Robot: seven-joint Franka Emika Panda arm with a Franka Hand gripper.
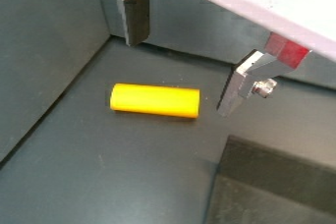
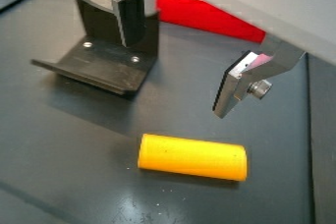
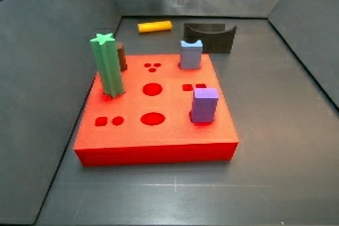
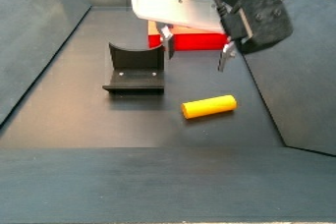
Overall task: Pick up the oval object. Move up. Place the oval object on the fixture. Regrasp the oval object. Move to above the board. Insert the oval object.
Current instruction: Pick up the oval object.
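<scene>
The oval object [image 1: 155, 99] is a smooth yellow-orange peg lying on its side on the dark floor; it also shows in the other wrist view [image 2: 194, 157] and in both side views [image 3: 157, 27] [image 4: 207, 107]. My gripper [image 1: 183, 71] [image 2: 179, 76] hangs above it, open and empty, with the jaws wide apart and nothing between them. In a side view the gripper [image 4: 195, 59] is a little above and behind the peg. The fixture [image 2: 105, 56] [image 4: 136, 71] [image 3: 209, 36] stands beside the peg. The red board [image 3: 157, 111] [image 2: 203, 20] lies beyond the fixture.
On the board stand a green star-topped post [image 3: 106, 63], a purple square peg [image 3: 204, 104] and a pale blue peg [image 3: 192, 54]. Sloping grey walls [image 4: 53, 41] enclose the floor on all sides.
</scene>
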